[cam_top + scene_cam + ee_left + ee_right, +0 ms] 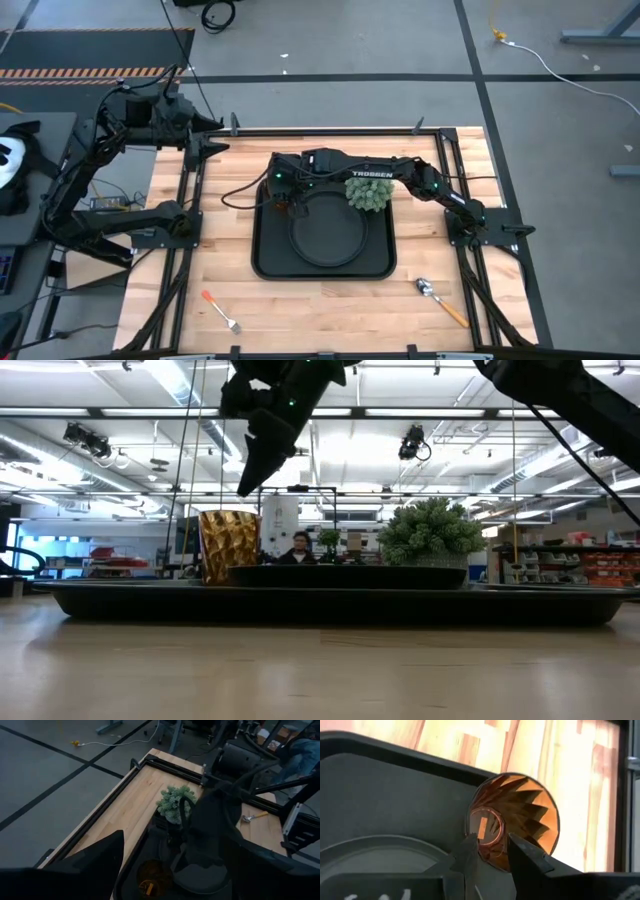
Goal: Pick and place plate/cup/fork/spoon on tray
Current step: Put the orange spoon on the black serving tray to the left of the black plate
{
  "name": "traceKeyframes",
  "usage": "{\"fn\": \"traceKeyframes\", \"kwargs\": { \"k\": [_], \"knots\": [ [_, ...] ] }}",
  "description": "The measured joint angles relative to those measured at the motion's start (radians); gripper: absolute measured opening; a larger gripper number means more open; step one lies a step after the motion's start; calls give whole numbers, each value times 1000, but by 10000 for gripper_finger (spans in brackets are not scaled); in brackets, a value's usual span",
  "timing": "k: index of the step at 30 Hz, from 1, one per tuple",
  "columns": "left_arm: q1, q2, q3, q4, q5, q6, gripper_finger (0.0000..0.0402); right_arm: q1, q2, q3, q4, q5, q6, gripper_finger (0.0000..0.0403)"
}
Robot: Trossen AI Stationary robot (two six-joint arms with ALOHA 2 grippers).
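Right gripper (490,851) hovers just above the cup (517,817) standing on the tray (268,262) beside the plate (325,232), fingers slightly apart; left gripper (205,135) waits off-table, fingers' state unclear

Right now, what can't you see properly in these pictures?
- High view: the cup is mostly hidden under the right gripper, whose open jaws hang above it.
- Low view: the plate shows only as a thin edge above the tray's rim.
- High view: the fork's tines are too small to count.
- Low view: the spoon is out of frame.
- The left gripper waits at the table's corner.
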Motion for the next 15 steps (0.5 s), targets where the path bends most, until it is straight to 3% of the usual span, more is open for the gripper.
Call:
{"fn": "traceKeyframes", "kwargs": {
  "k": [15],
  "knots": [
    [0, -73, 0, 0, 9, -43, 329, 0, -83, 0, 14, 4, 61, 110]
  ]
}}
